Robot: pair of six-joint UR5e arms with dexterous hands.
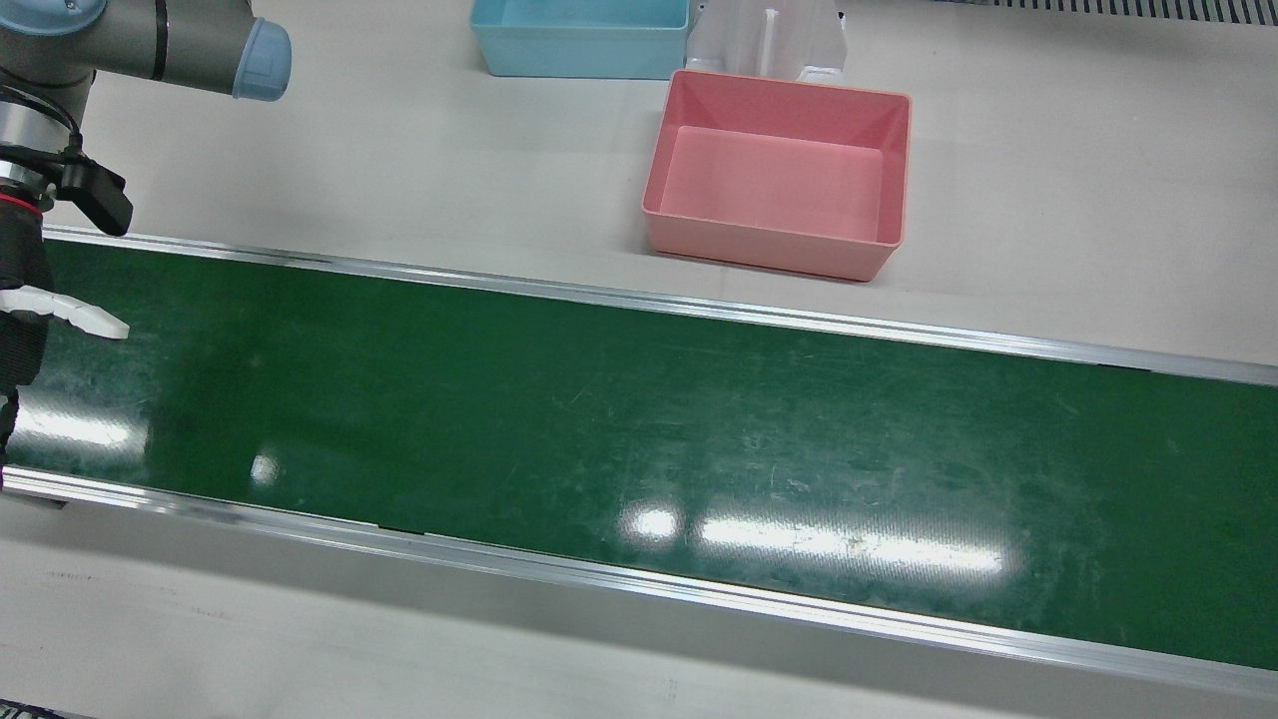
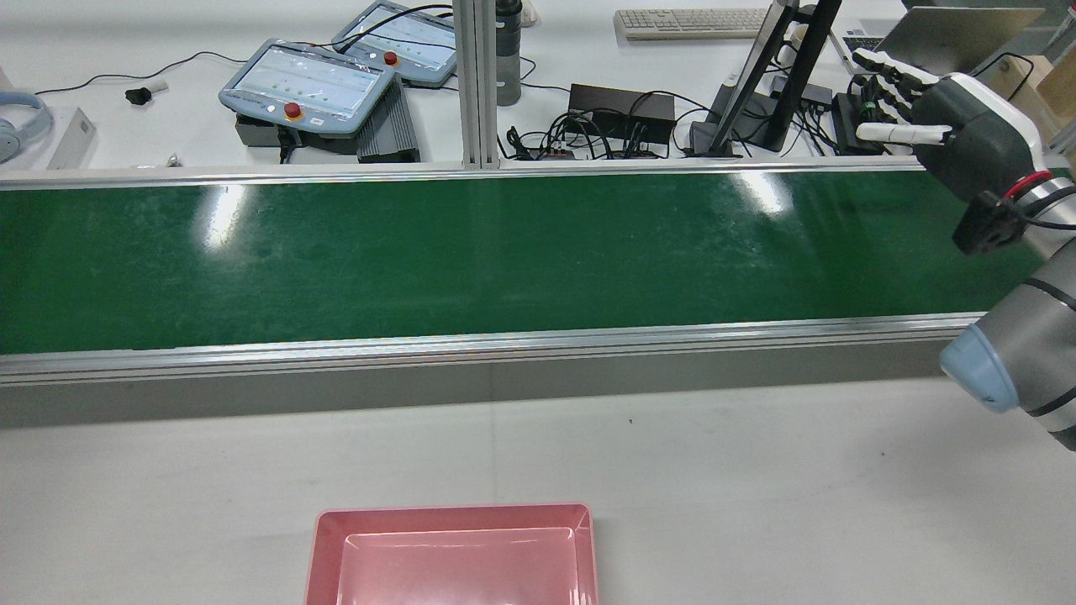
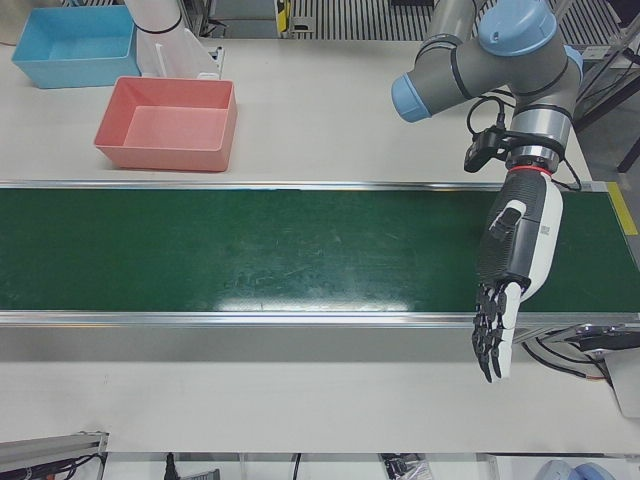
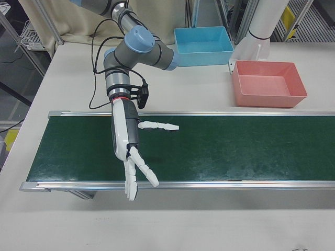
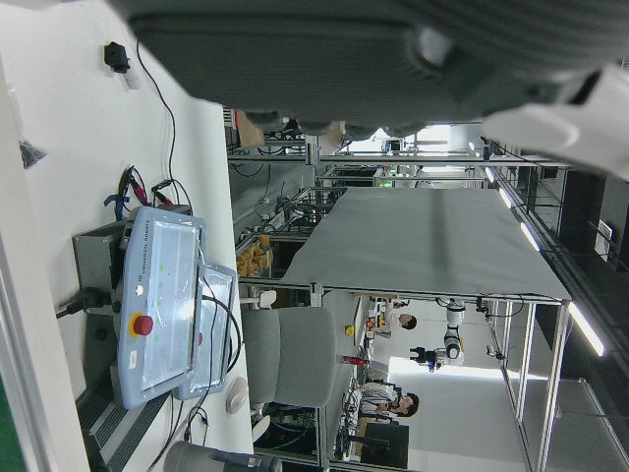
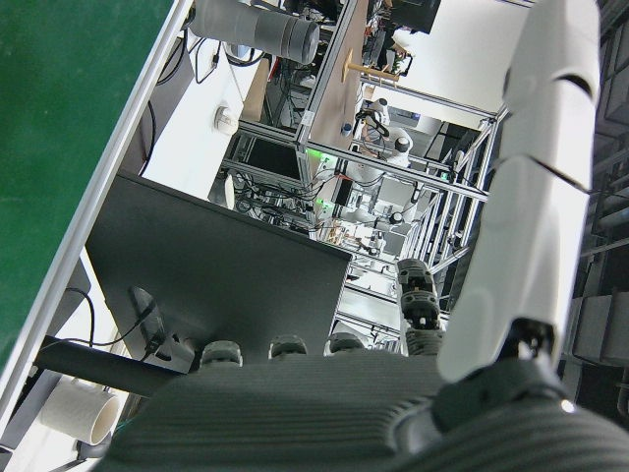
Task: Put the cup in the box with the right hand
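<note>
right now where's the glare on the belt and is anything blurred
Front view: bright ceiling-light streaks on the belt near its lower rail. Rear view: two pale patches toward the far rail. Left-front view: a faint streak low on the belt. Left hand view: the robot hand fills the top edge, dark and out of focus; the room behind is sharp.

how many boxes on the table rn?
2. The pink box sits on the white table on the robot's side of the green belt; the blue box is behind it, nearer the pedestals, cut off by the front view's top edge. No others in view.
</note>
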